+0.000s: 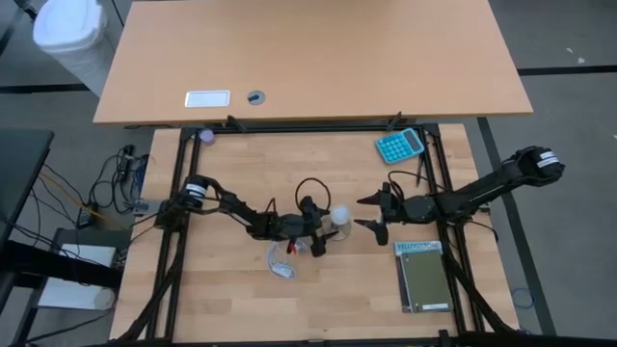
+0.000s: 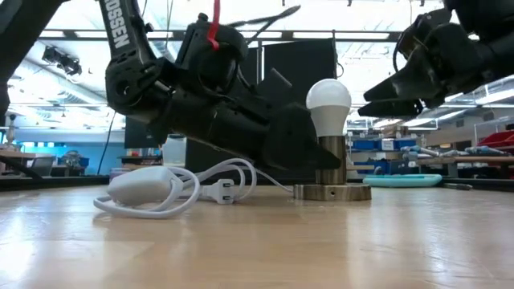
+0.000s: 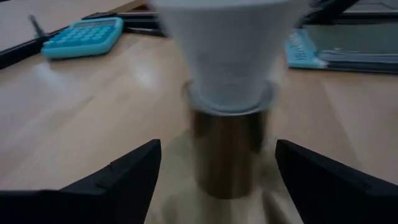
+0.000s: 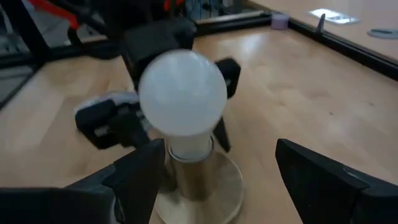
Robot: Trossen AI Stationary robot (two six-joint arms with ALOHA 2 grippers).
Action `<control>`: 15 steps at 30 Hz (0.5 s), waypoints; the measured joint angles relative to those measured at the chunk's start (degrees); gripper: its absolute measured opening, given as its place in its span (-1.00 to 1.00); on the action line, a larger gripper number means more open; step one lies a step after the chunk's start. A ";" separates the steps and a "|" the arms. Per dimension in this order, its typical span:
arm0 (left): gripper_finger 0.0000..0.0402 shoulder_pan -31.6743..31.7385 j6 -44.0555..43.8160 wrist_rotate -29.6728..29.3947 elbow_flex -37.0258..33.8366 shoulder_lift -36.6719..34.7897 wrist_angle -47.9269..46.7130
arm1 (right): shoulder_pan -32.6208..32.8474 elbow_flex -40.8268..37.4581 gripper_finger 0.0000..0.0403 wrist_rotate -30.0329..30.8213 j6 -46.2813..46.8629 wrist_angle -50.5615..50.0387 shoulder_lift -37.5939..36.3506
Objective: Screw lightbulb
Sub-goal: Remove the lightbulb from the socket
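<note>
Lightbulb (image 2: 328, 103), one small white pear-shaped bulb, stands upright in a brassy metal socket on a round disc base (image 2: 332, 192) at mid-table. One wooden slatted table (image 1: 241, 308) carries two dark arms. Left gripper (image 3: 217, 168) sits low, its jaws apart on either side of the socket, touching nothing visible. Right gripper (image 1: 372, 213) hovers just beside the bulb, jaws apart, empty. "OSSEN" reads on the left arm. One teal calculator (image 1: 400, 145) lies well apart.
</note>
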 joint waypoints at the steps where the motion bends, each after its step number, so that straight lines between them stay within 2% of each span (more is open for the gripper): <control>1: 0.59 0.31 -0.01 -0.01 -0.03 0.08 0.10 | -0.10 0.00 0.53 0.01 -0.22 0.44 0.80; 15: 0.46 1.74 -0.76 -1.76 0.10 0.75 1.23 | -1.28 0.01 0.53 -5.41 2.33 7.81 11.88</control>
